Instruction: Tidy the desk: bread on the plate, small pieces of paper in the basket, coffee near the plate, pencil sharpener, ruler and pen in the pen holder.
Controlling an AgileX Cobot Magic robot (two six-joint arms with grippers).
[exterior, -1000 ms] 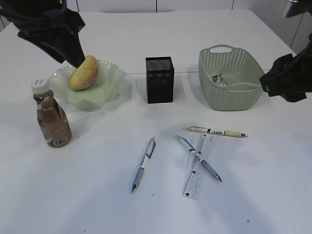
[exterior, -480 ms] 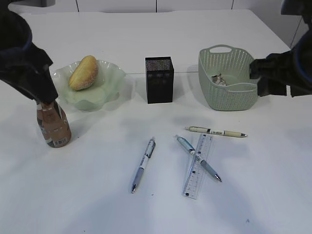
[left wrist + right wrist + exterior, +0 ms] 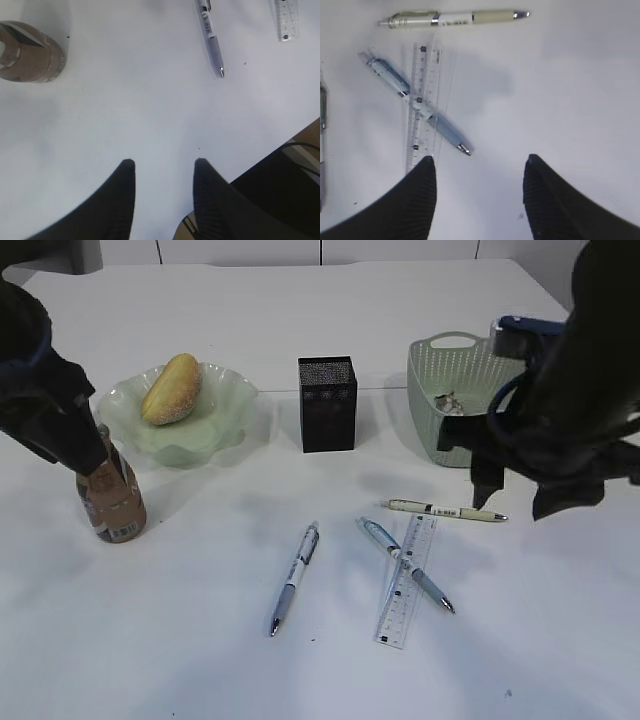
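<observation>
The bread (image 3: 172, 388) lies in the plate (image 3: 232, 400). The coffee (image 3: 112, 504) stands in front of the plate's left side; my left gripper (image 3: 92, 462) hangs at its cap. In the left wrist view the gripper (image 3: 165, 162) is open and empty, and the coffee (image 3: 30, 54) is apart at the upper left. My right gripper (image 3: 512, 502) is open and empty over the desk, just right of a beige pen (image 3: 445, 510). A blue pen (image 3: 447, 132) lies across the ruler (image 3: 421, 75). Another pen (image 3: 295, 577) lies left of them. Paper (image 3: 447, 402) sits in the basket (image 3: 455, 445). The pen holder (image 3: 327, 403) stands mid-desk. The pencil sharpener is out of view.
The desk's front edge (image 3: 280, 150) shows at the lower right of the left wrist view, with dark equipment beyond it. My right arm (image 3: 570, 410) covers the right part of the basket.
My left arm has moved from the bread in the plate down to the coffee's cap. My right arm has come down closer to the desk.
</observation>
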